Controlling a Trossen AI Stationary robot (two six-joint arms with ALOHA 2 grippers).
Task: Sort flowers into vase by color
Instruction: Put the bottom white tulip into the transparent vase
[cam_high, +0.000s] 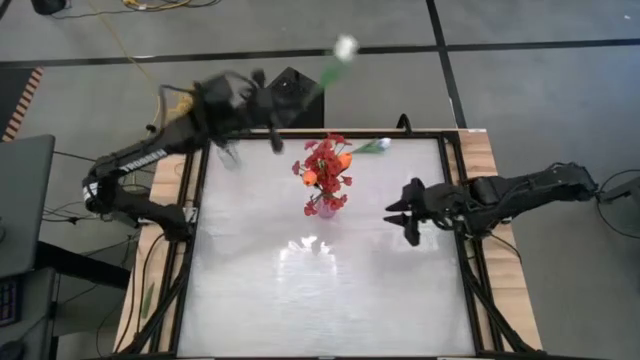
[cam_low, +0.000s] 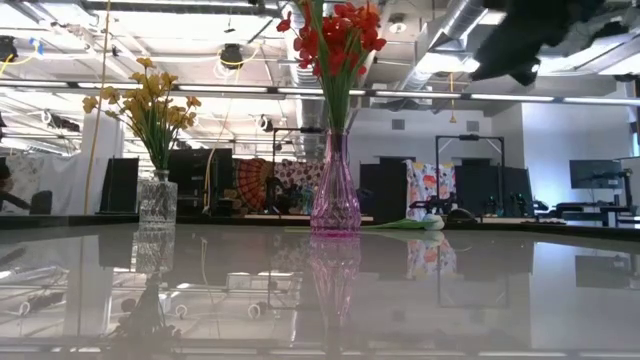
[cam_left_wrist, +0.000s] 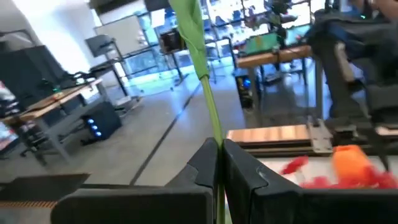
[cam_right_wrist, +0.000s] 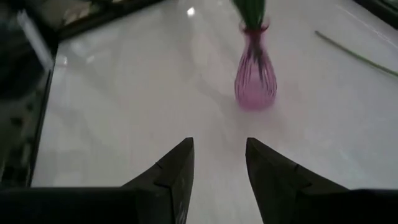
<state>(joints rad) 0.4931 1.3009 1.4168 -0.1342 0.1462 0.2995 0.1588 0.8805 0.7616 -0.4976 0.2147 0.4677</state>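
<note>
A white flower (cam_high: 345, 47) on a green stem (cam_left_wrist: 211, 106) is in the air over the table's far edge, with my left gripper (cam_high: 290, 100) (cam_left_wrist: 219, 165) shut on it. A pink vase (cam_low: 335, 195) (cam_high: 322, 207) with red flowers (cam_high: 325, 165) and an orange bloom (cam_high: 343, 160) stands mid-table at the back. A clear vase (cam_low: 157, 200) with yellow flowers (cam_low: 150, 105) stands at the far left. Another white flower (cam_high: 378, 146) (cam_low: 430, 222) lies flat on the table behind the pink vase. My right gripper (cam_high: 405, 212) (cam_right_wrist: 217, 168) hovers open at the table's right, pointing at the pink vase. My left gripper pinches the green stem (cam_left_wrist: 217, 152) between its two fingers, below the long leaf (cam_left_wrist: 189, 25). The fingers come level from the table's left and lie across the stem. The flower is lifted clear, and its bud points out beyond the table's far edge.
The glossy white tabletop (cam_high: 320, 290) is framed by dark rails (cam_high: 465, 260) with wooden strips outside. A green stem (cam_right_wrist: 354, 53) lies on the table right of the pink vase. Wide bare table lies in front of the vases.
</note>
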